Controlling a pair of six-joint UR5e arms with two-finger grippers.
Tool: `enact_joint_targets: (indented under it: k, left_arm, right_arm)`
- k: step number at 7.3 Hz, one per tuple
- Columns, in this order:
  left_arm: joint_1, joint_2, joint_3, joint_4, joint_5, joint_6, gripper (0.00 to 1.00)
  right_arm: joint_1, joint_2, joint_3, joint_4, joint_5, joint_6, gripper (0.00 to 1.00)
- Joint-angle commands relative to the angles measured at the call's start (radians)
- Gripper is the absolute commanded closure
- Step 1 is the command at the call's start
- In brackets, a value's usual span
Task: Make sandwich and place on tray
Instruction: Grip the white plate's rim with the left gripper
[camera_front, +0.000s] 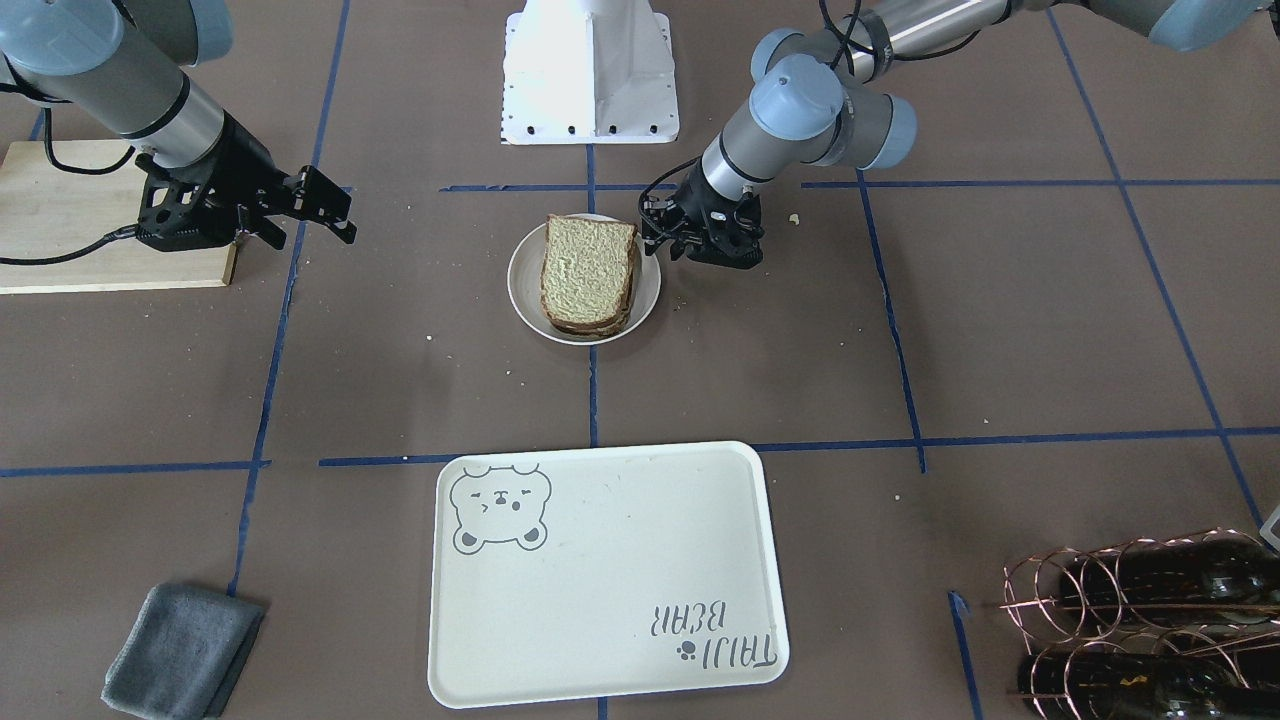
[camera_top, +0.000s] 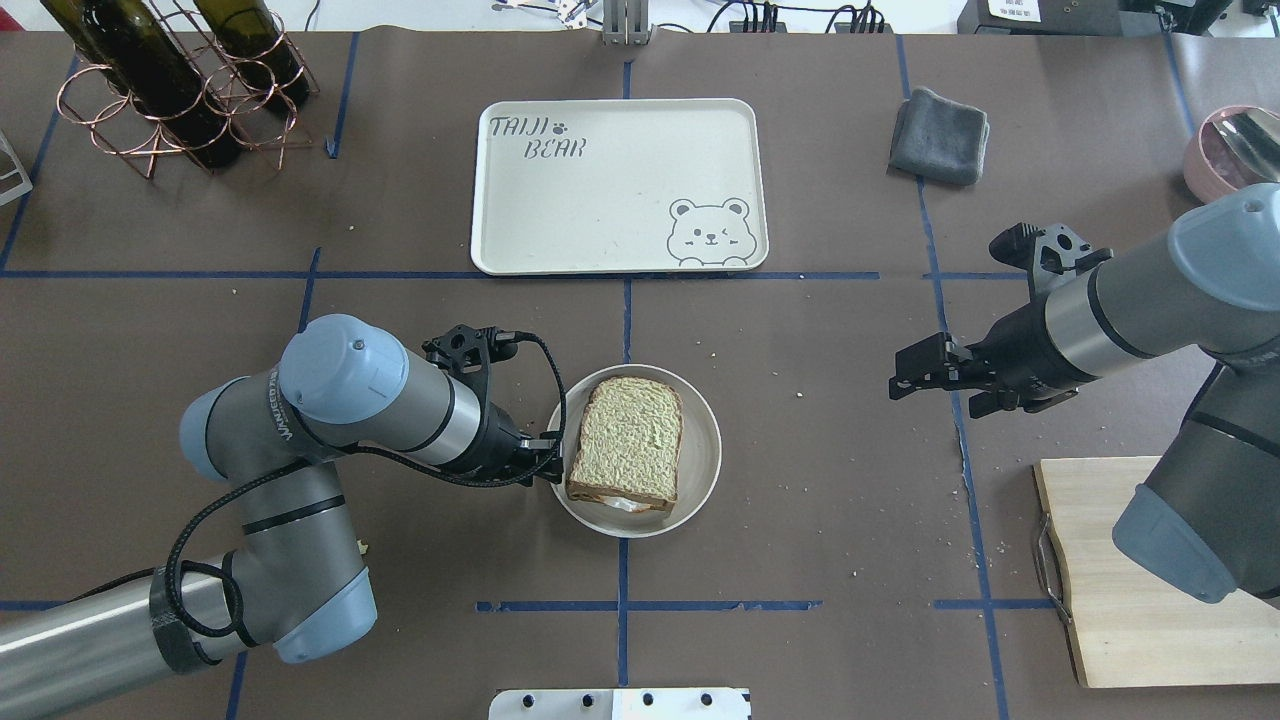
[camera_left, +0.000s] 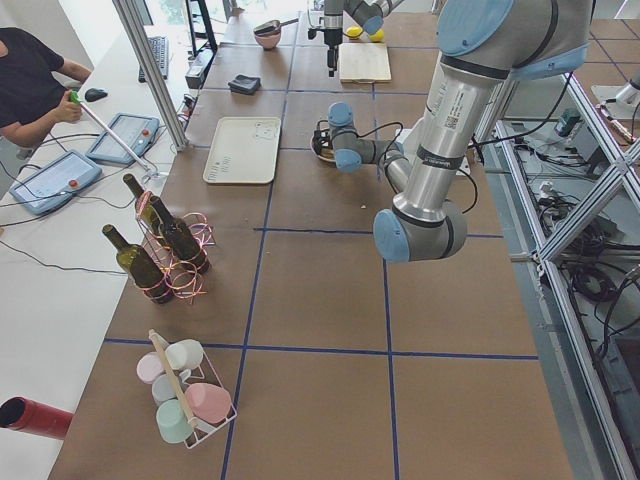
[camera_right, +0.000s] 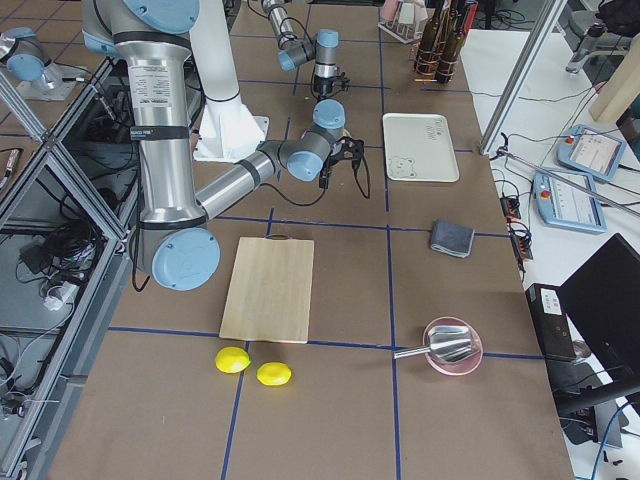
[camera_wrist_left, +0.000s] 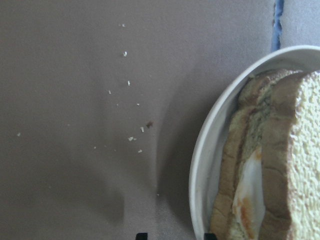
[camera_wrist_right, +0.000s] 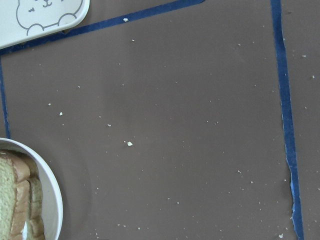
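Note:
The sandwich (camera_front: 588, 272) is two brown-crusted slices stacked on a small round white plate (camera_front: 525, 290) at the table's middle. White egg shows between the slices in the left wrist view (camera_wrist_left: 250, 190). My left gripper (camera_top: 548, 458) is low at the plate's left rim (camera_top: 700, 470). Its jaws are open and stand either side of the rim (camera_wrist_left: 205, 165). My right gripper (camera_top: 905, 375) is open and empty, above the table well right of the plate. The cream bear tray (camera_top: 600, 200) lies beyond the plate with nothing on it.
A pale wooden cutting board (camera_top: 1130, 570) lies under my right arm. A folded grey cloth (camera_top: 940, 135) is right of the tray. A copper rack with wine bottles (camera_top: 170, 80) stands far left. A pink bowl (camera_top: 1230, 150) is at the far right edge. Crumbs dot the table.

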Motion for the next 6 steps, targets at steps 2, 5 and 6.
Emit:
enact_joint_targets:
  k: [2,5,6]
  left_arm:
    - [-0.001,-0.033,0.034,-0.004,0.020,0.001,0.59]
    - [-0.004,-0.055,0.076,-0.005,0.040,0.002,0.70]
    - [-0.004,-0.055,0.083,-0.005,0.040,0.002,0.74]
  right_arm:
    - [0.000,-0.008,-0.001,0.000,-0.004,-0.001,0.00]
    - [-0.002,-0.008,-0.002,0.000,-0.006,-0.001,0.00]
    - [-0.002,-0.008,-0.002,0.000,-0.006,-0.001,0.00]
